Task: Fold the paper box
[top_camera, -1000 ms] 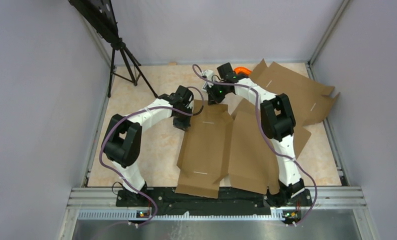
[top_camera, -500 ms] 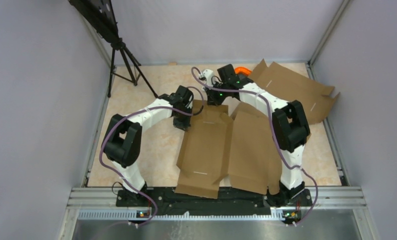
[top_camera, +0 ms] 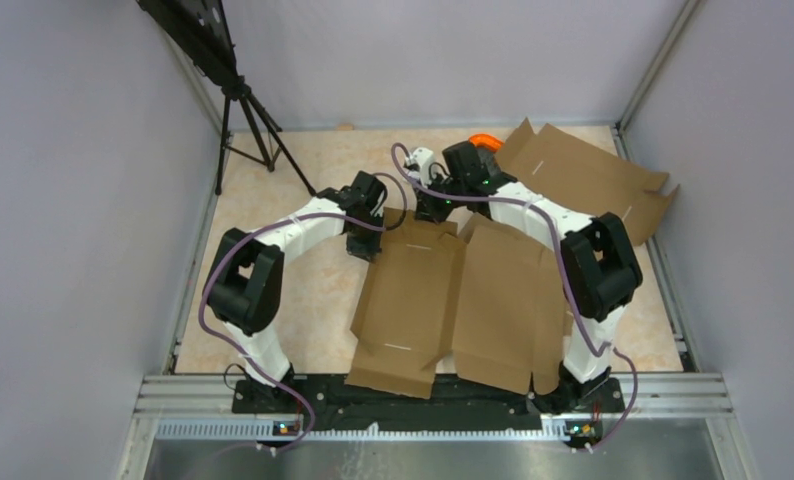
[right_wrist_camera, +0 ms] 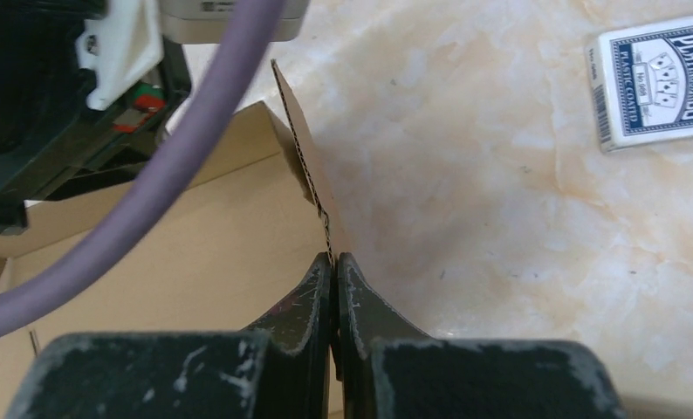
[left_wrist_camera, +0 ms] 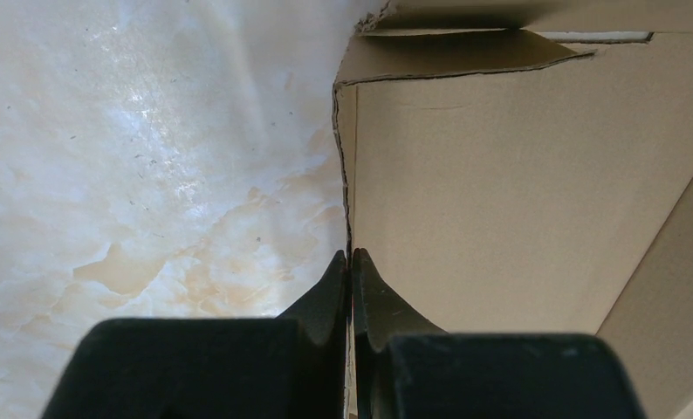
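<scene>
Marbled tabletop (top_camera: 313, 292), open left of the paper box (top_camera: 413, 290) edge

Brown cardboard paper box (top_camera: 453, 300) lies centre-near on beige marbled table (top_camera: 308, 290), second brown cardboard sheet (top_camera: 583, 180) far right, black tripod (top_camera: 245, 120) far left.

**Robot body.** Left arm (top_camera: 303, 222) and right arm (top_camera: 523, 200): white tubular links joined by blocky black joint housings. A purple cable (right_wrist_camera: 181, 170) runs along each arm (a green light (top_camera: 486, 183) glows near the right wrist). Both bases are bolted to a black plate (top_camera: 473, 405). Left gripper (left_wrist_camera: 350, 258): matte black, tapered fingers (left_wrist_camera: 321, 301). Right gripper (right_wrist_camera: 334, 260): same form, its black surface scuffed with pale flecks.
</scene>
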Motion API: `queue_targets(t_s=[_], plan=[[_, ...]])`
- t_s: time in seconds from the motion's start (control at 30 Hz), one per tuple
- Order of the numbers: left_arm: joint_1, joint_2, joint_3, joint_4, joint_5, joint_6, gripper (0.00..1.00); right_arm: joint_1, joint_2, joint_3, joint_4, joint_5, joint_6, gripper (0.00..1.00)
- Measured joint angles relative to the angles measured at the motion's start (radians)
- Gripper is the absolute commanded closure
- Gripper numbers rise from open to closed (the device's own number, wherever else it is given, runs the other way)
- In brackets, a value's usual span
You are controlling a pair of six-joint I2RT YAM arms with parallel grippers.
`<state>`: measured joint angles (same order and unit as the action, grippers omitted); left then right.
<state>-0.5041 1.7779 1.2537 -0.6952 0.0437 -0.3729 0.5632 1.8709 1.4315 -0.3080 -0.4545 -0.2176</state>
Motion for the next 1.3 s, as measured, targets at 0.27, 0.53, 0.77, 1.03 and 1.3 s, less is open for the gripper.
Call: queue_targets(t_s=[0.27, 0.53, 0.77, 1.03, 1.3], plan=[[0.000, 0.000, -0.003, 0.004, -0.002, -0.015, 1.00, 0.025, -0.047, -0.055, 0.013, -0.002, 0.045, 1.00], [0.000, -0.006, -0.014, 0.019, -0.003, -0.023, 1.00, 0.030, -0.077, -0.115, 0.050, -0.027, 0.108, 0.84], [0.000, -0.008, -0.021, 0.040, 0.002, -0.026, 1.00, 0.034, -0.092, -0.142, 0.050, -0.044, 0.156, 0.67], [0.000, -0.013, -0.027, 0.049, 0.008, -0.026, 1.00, 0.036, -0.092, -0.142, 0.041, -0.042, 0.178, 0.67], [0.000, -0.016, -0.032, 0.055, 0.009, -0.026, 1.00, 0.036, -0.089, -0.142, 0.026, -0.092, 0.221, 0.63]])
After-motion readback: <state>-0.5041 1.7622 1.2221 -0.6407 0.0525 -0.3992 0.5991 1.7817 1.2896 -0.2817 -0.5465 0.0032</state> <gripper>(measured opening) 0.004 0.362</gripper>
